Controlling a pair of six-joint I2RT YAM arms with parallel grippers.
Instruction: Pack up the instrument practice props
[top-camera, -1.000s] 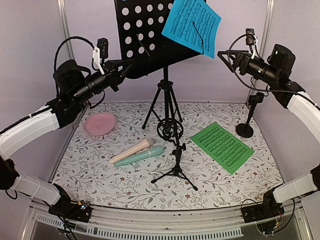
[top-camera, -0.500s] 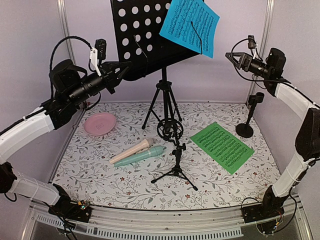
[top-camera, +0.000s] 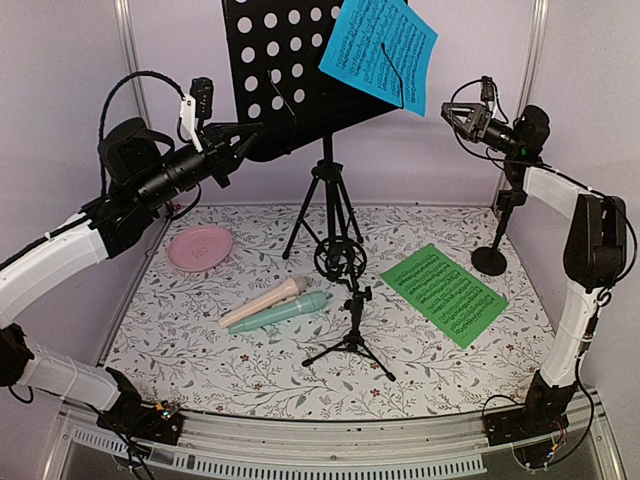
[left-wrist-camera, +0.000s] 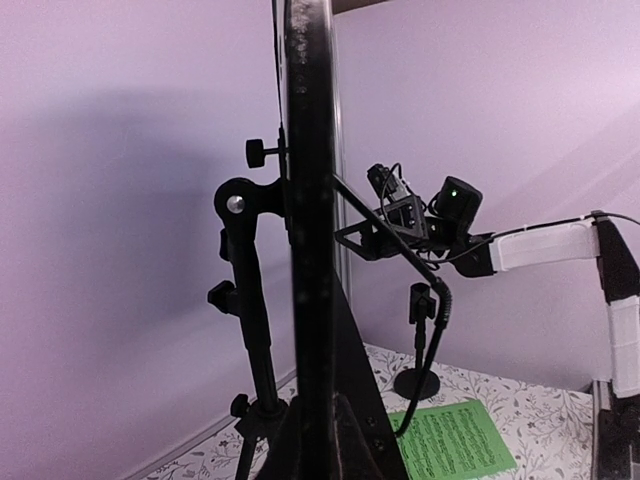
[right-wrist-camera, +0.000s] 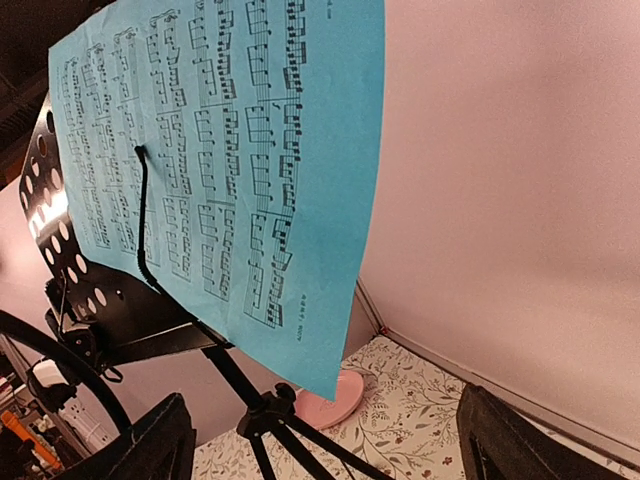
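In the top view, your left pincer is clamping shut on the lower left edge of the black perforated music rack. The rack is standing on its tripod legs at the back centre of the worktop. Your right pincer is hanging wide open and empty in the upper right, near the blue music sheet and not touching it. That sheet is sitting on the rack's right half under a thin wire arm. Lower down, the green music sheet is lying flat at right of centre. The beige microphone and mint microphone are lying side by side, with a small black microphone tripod standing just right of them.

In the left wrist view, the rack is showing edge-on as a dark bar running down between your fingers.

In the right wrist view, the blue sheet is filling the upper left and its lower corner is hanging free below the rack's ledge. Your fingers are sitting well apart in the bottom corners, with nothing between them.

You appear to be steadying the rack while going for the blue sheet. The next move calls for closing on the paper's free edge alone and sliding it out from under the wire without tipping the rack.
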